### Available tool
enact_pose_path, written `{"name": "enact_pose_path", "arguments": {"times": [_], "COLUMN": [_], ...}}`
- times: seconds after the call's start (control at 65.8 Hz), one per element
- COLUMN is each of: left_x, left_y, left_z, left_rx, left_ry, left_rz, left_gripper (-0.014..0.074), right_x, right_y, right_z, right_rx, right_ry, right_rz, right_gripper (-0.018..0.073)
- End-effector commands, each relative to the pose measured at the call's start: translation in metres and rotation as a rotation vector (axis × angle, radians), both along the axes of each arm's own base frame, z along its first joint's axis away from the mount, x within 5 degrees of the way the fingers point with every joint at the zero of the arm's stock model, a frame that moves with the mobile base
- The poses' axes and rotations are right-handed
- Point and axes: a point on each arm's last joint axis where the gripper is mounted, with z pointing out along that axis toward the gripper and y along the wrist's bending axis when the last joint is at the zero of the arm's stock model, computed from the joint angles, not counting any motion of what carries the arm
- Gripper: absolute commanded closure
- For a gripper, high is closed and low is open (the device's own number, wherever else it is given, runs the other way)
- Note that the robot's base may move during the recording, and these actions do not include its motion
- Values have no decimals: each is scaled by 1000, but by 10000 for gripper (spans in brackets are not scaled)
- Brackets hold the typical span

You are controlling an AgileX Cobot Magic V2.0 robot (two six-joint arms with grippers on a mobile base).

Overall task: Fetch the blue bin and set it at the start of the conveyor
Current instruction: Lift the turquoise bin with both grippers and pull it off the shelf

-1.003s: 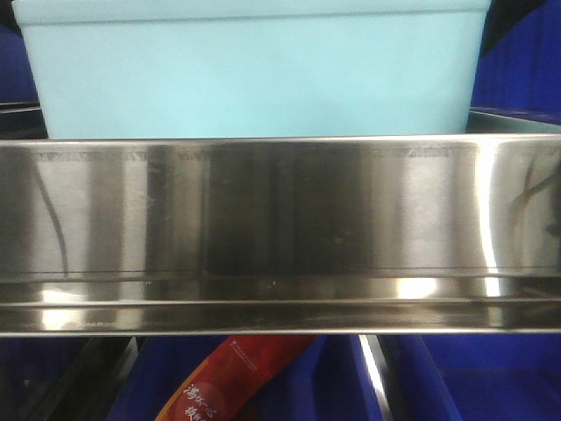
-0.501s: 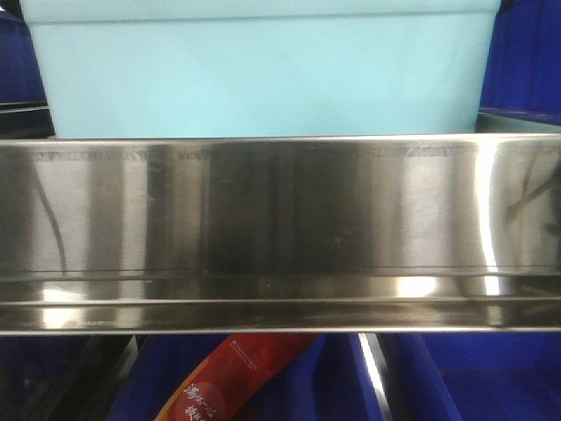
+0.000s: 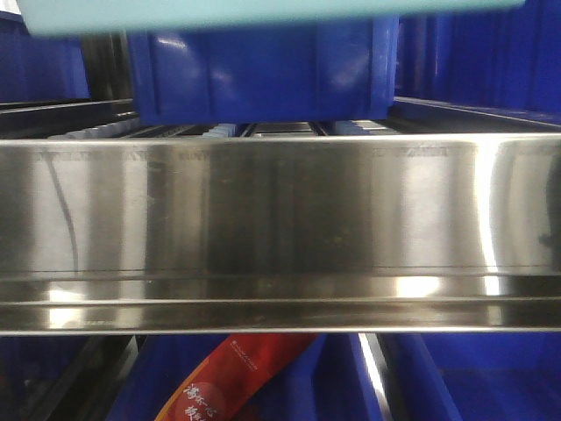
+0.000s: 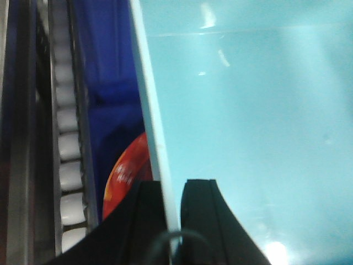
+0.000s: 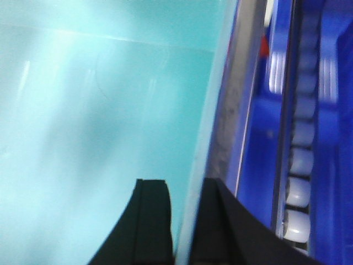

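Front-facing view: blue bin now raised, revealing dark-blue bin.

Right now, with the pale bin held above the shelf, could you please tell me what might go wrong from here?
1. The left gripper and right gripper each pinch only a thin side wall of the blue bin, so it could slip or flex.
2. In the front view the bin's lower edge looks slanted; uneven arm motion might tip it more.
3. Drawn out too low, it could clip the steel shelf rail.
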Motion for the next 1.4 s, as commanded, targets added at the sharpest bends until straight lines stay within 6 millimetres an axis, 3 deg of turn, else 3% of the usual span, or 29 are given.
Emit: {"name": "enact_pose_path", "arguments": {"times": [0.0, 0.106, 1.383], "left_x": [-16, -23, -23], "left_y": [6, 8, 8], "left_z": [24, 34, 32], "left_rx": [-6, -17, -12], "left_ry": [-108, -146, -128], "left_rz": [-3, -3, -3], "left_gripper": [708, 708, 708], "right_x": [-14, -18, -17], "right_y": [-5, -5, -5], "right_z": [21, 25, 26], "right_rx": [-1, 6, 12], "right_ry": [-106, -120, -137], "right_rz": [4, 5, 4], "right_gripper": [711, 711, 711]}}
